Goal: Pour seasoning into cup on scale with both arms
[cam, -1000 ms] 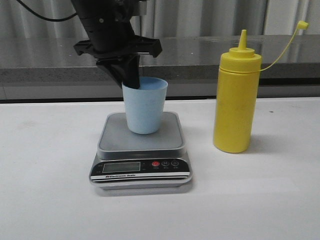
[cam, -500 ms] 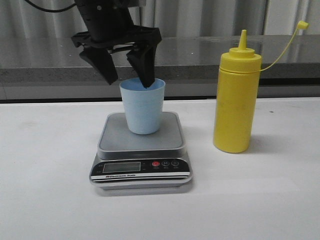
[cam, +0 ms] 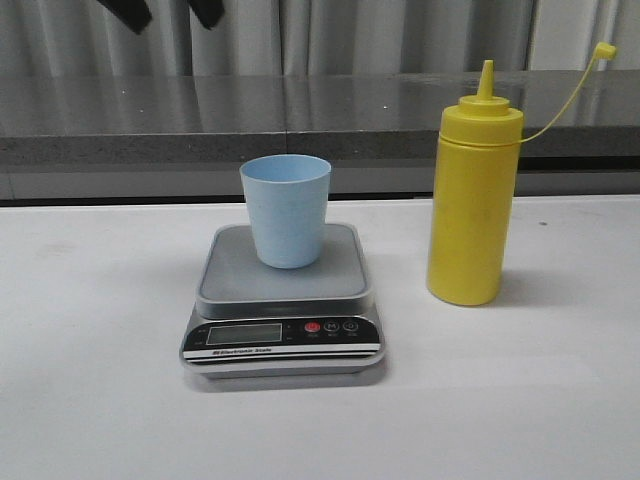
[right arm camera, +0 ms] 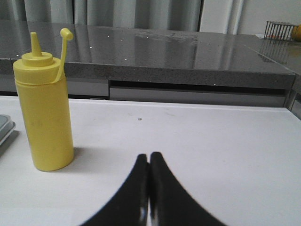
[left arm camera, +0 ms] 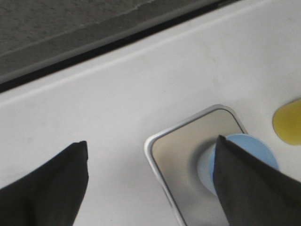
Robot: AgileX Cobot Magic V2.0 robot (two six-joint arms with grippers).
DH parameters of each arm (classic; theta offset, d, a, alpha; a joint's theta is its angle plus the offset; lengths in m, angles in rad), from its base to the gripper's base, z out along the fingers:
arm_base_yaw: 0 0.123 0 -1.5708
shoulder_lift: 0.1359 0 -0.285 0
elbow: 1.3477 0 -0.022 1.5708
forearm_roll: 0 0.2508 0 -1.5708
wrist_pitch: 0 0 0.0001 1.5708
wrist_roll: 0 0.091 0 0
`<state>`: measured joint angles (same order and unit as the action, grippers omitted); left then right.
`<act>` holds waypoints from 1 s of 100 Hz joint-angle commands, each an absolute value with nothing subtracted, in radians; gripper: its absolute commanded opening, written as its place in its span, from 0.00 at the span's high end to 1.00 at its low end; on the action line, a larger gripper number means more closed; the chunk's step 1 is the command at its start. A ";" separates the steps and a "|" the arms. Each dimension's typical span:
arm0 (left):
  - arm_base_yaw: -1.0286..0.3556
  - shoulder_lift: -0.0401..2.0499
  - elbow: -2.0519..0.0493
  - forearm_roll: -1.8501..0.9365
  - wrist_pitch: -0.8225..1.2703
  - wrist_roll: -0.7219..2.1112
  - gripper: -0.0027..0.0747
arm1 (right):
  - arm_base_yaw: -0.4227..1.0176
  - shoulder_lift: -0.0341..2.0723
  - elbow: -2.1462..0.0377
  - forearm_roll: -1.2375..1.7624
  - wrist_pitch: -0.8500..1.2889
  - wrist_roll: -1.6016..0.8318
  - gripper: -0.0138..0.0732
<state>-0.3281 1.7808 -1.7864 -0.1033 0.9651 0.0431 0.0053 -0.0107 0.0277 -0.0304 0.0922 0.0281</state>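
White tabletop (cam: 90, 400) runs back to a grey speckled counter ledge (cam: 380, 115), with pale vertical panelling behind.

Left gripper (left arm camera: 150, 174): released, jaws spread wide, nothing between them. In the left wrist view it hangs high above the scale, one fingertip (left arm camera: 66, 169) over bare tabletop, the other overlapping the cup's rim. In the front view only its two black tips show at the top edge, well above the cup and apart from it.

Right gripper (right arm camera: 149, 162): clenched, fingertips pressed together, holding nothing. It sits high over the tabletop, well apart from the seasoning bottle.

Cup (cam: 286, 208): pale blue tumbler, upright, on the scale's grey platform, roughly centred, slightly toward the back edge. Contents not discernible.

Scale (cam: 283, 300): flat on the tabletop, black front panel facing the front camera, LCD at the left of the panel, one red button and two dark buttons beside it. Reading illegible.

Seasoning bottle (cam: 472, 190): yellow squeeze bottle, upright on the tabletop, to the right of the scale, near but not touching. Pointed nozzle uncovered; small cap (cam: 605, 49) hangs off on a thin yellow tether, out from the bottle's shoulder.
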 commanded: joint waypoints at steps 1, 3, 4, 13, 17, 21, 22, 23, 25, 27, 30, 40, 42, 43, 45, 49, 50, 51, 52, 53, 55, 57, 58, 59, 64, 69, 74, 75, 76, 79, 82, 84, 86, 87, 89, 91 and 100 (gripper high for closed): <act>-0.283 1.685 -1.779 -0.110 0.887 0.028 0.30 | -0.001 -0.030 0.006 -0.039 0.012 0.025 0.92; -0.272 1.673 -1.764 -0.110 0.880 0.028 0.30 | -0.001 -0.030 0.006 -0.039 0.012 0.025 0.92; -0.268 1.664 -1.753 -0.110 0.872 0.028 0.30 | -0.001 -0.030 0.006 -0.039 0.012 0.025 0.92; -0.222 1.602 -1.671 -0.110 0.807 0.020 0.30 | -0.001 -0.030 0.006 -0.039 0.012 0.025 0.92; -0.201 1.567 -1.618 -0.110 0.774 0.013 0.30 | -0.001 -0.030 0.006 -0.039 0.012 0.025 0.92; -0.182 1.528 -1.559 -0.110 0.728 0.008 0.30 | -0.001 -0.030 0.006 -0.039 0.012 0.025 0.92; -0.179 1.521 -1.549 -0.110 0.712 0.000 0.30 | -0.001 -0.030 0.006 -0.039 0.012 0.025 0.92; -0.176 1.507 -1.527 -0.110 0.704 0.000 0.30 | -0.001 -0.030 0.006 -0.039 0.012 0.025 0.92; -0.167 1.486 -1.494 -0.110 0.679 0.000 0.30 | -0.001 -0.030 0.006 -0.039 0.012 0.025 0.92; -0.159 1.471 -1.472 -0.111 0.656 0.000 0.30 | -0.001 -0.030 0.006 -0.039 0.012 0.025 0.92; -0.149 1.433 -1.416 -0.114 0.623 0.000 0.30 | -0.001 -0.030 0.006 -0.039 0.012 0.025 0.92; -0.121 1.321 -1.249 -0.116 0.513 0.000 0.30 | -0.001 -0.030 0.006 -0.039 0.012 0.025 0.92; -0.116 1.296 -1.213 -0.116 0.490 0.000 0.30 | -0.001 -0.030 0.006 -0.039 0.012 0.025 0.92; -0.117 1.288 -1.201 -0.116 0.475 0.000 0.30 | -0.001 -0.030 0.006 -0.039 0.012 0.025 0.92; -0.111 1.262 -1.165 -0.116 0.460 0.000 0.30 | -0.001 -0.030 0.006 -0.039 0.012 0.025 0.92; -0.107 1.211 -1.095 -0.116 0.418 0.000 0.30 | -0.001 -0.030 0.006 -0.039 0.012 0.025 0.92; -0.105 1.203 -1.083 -0.116 0.405 0.000 0.30 | -0.001 -0.030 0.006 -0.039 0.012 0.025 0.92; -0.104 1.185 -1.061 -0.116 0.399 0.000 0.30 | -0.001 -0.030 0.006 -0.039 0.012 0.025 0.92; -0.101 1.177 -1.049 -0.116 0.392 0.000 0.30 | -0.001 -0.030 0.006 -0.039 0.012 0.025 0.92; -0.100 1.159 -1.027 -0.116 0.381 0.000 0.30 | -0.001 -0.030 0.006 -0.039 0.012 0.025 0.92; -0.097 1.143 -1.005 -0.116 0.364 0.000 0.30 | -0.001 -0.030 0.006 -0.039 0.012 0.025 0.92; -0.094 1.117 -0.973 -0.116 0.349 0.000 0.30 | -0.001 -0.030 0.006 -0.039 0.012 0.025 0.92; -0.094 1.099 -0.952 -0.116 0.345 0.000 0.30 | -0.001 -0.030 0.006 -0.039 0.012 0.025 0.92; -0.091 1.090 -0.941 -0.116 0.340 0.000 0.30 | -0.001 -0.030 0.006 -0.039 0.012 0.025 0.92; -0.087 1.030 -0.870 -0.116 0.308 0.000 0.30 | -0.001 -0.030 0.006 -0.039 0.012 0.025 0.92; -0.087 0.969 -0.804 -0.116 0.282 0.000 0.30 | -0.001 -0.030 0.006 -0.039 0.012 0.025 0.92; -0.087 0.899 -0.734 -0.116 0.265 0.000 0.30 | -0.001 -0.030 0.006 -0.039 0.012 0.025 0.92; -0.087 0.891 -0.726 -0.116 0.264 0.000 0.30 | -0.001 -0.030 0.006 -0.039 0.012 0.025 0.92; -0.087 0.882 -0.718 -0.116 0.259 0.000 0.30 | -0.001 -0.030 0.006 -0.039 0.012 0.025 0.92; -0.087 0.839 -0.678 -0.116 0.254 0.000 0.30 | -0.001 -0.030 0.006 -0.039 0.012 0.025 0.92; -0.087 0.805 -0.650 -0.116 0.249 0.000 0.30 | -0.001 -0.030 0.006 -0.039 0.012 0.025 0.92; -0.087 0.777 -0.630 -0.116 0.249 0.000 0.30 | -0.001 -0.030 0.006 -0.039 0.012 0.025 0.92; -0.087 0.751 -0.612 -0.116 0.249 0.000 0.30 | -0.001 -0.030 0.006 -0.039 0.012 0.025 0.92; -0.087 0.742 -0.606 -0.116 0.249 0.000 0.30 | -0.001 -0.030 0.006 -0.039 0.012 0.025 0.92; -0.087 0.715 -0.589 -0.116 0.249 0.000 0.30 | -0.001 -0.030 0.006 -0.039 0.012 0.025 0.92; -0.087 0.688 -0.573 -0.116 0.249 0.000 0.30 | -0.001 -0.030 0.006 -0.039 0.012 0.025 0.92; -0.087 0.574 -0.514 -0.116 0.249 0.000 0.30 | -0.001 -0.030 0.006 -0.039 0.012 0.025 0.92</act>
